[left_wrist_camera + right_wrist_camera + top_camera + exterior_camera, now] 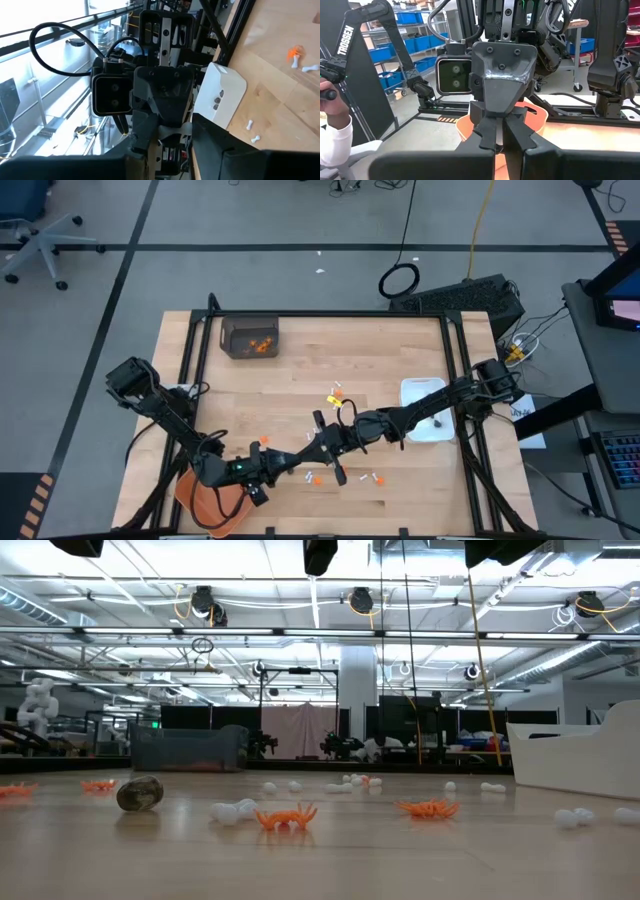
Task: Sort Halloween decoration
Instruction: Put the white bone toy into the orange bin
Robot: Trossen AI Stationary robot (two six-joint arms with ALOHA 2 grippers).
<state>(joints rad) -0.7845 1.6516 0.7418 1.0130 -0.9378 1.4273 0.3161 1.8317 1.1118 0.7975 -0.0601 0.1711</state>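
Lower left of the high view: orange tray (pixel 205 502) at the table edge.

Lower centre: left gripper (pixel 283 468) and right gripper (pixel 312 458) are set tip to tip, well above the board. The right claw is pinched fully closed; nothing can be made out in it. The left claw is part open; whether it holds anything cannot be told.

Around them, orange bits (pixel 316 478) and white sticks (pixel 377 478) are scattered, with a dark bit (pixel 140 793) in the low view.

Right of centre: white dish (pixel 428 394).

Upper left: dark bin (pixel 236 332), orange bits inside.

Judgement: a piece is likely being passed or pinched. Tips should be kept aligned, and one grip released only once the other is secure.
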